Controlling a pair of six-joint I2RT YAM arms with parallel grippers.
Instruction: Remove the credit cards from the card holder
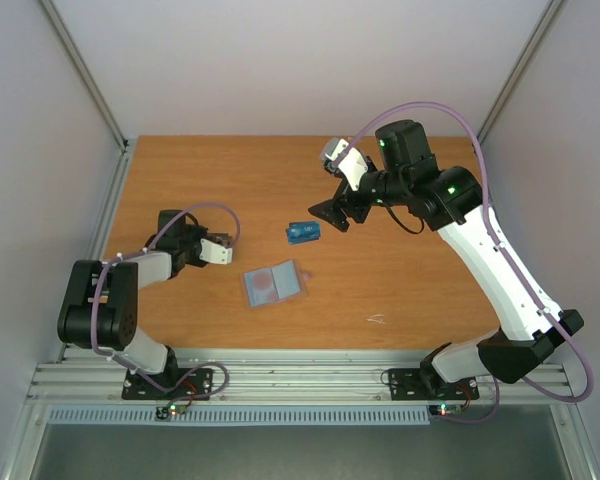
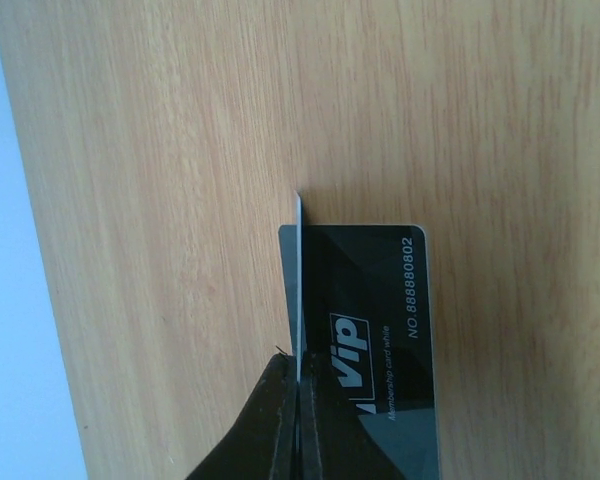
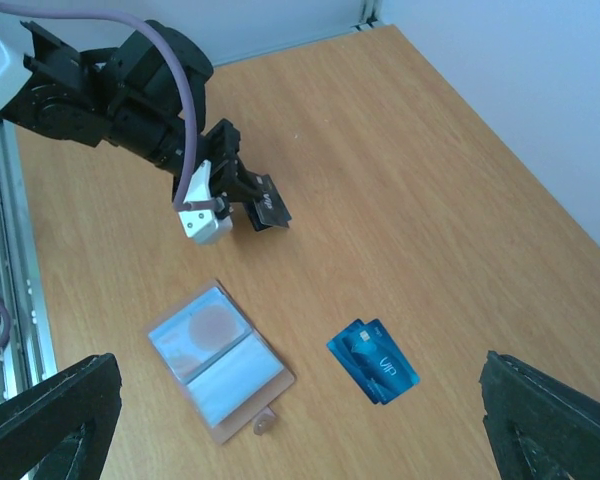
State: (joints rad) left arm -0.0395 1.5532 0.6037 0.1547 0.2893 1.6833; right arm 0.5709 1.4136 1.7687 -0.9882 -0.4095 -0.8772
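The card holder [image 1: 272,285] [image 3: 220,362] lies open and flat on the table, light blue panels up. A white card with a red round mark [image 3: 213,326] sits inside one panel. A bright blue card [image 1: 302,233] [image 3: 374,361] lies on the wood to the holder's right, with a second blue edge showing under it. My left gripper [image 1: 216,243] [image 2: 300,375] [image 3: 248,196] is shut on one edge of a dark grey-black VIP card [image 2: 380,320] [image 3: 268,208], held just above the table left of the holder. My right gripper [image 1: 332,213] [image 3: 300,425] hangs open above the blue card, holding nothing.
The wooden table [image 1: 410,290] is walled by white panels at the back and on both sides. A metal rail [image 1: 300,375] runs along the near edge by the arm bases. A small pale scratch mark [image 1: 377,319] shows at the front right.
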